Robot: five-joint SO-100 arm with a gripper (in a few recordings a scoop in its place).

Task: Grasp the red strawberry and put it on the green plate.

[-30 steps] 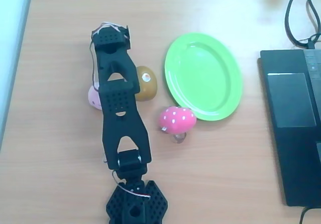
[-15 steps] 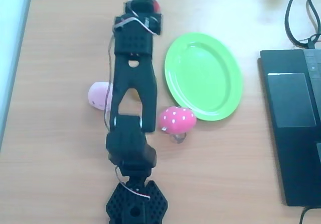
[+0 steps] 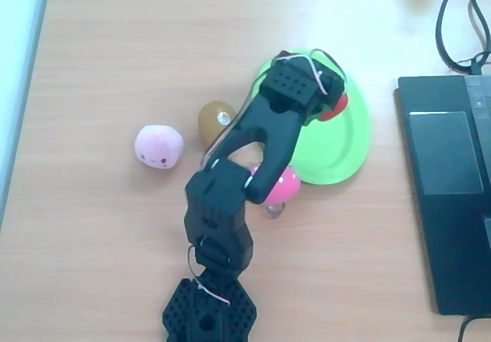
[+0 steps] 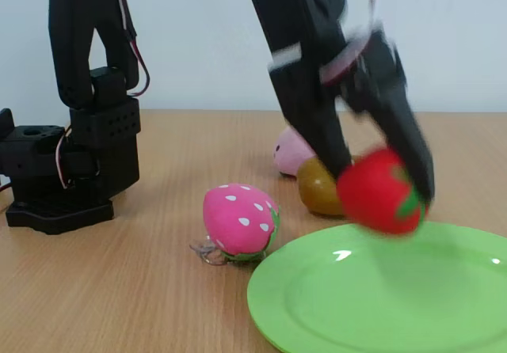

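Observation:
My gripper (image 4: 380, 191) is shut on the red strawberry (image 4: 379, 191) and holds it just above the green plate (image 4: 380, 297), clear of its surface. Seen from overhead, the black arm reaches up and right over the plate (image 3: 341, 139), and the strawberry (image 3: 335, 106) peeks out red at the right of the gripper (image 3: 326, 100). The gripper and strawberry look motion-blurred in the fixed view.
A pink white-dotted toy (image 3: 281, 185) lies at the plate's lower left edge, partly under the arm. A brown kiwi (image 3: 215, 120) and a pale pink round toy (image 3: 159, 146) sit left of the plate. A black laptop (image 3: 449, 189) and cables (image 3: 460, 20) are at the right.
The arm has swung from the left of the plate to the right, carrying the strawberry over the plate. The kiwi is uncovered again.

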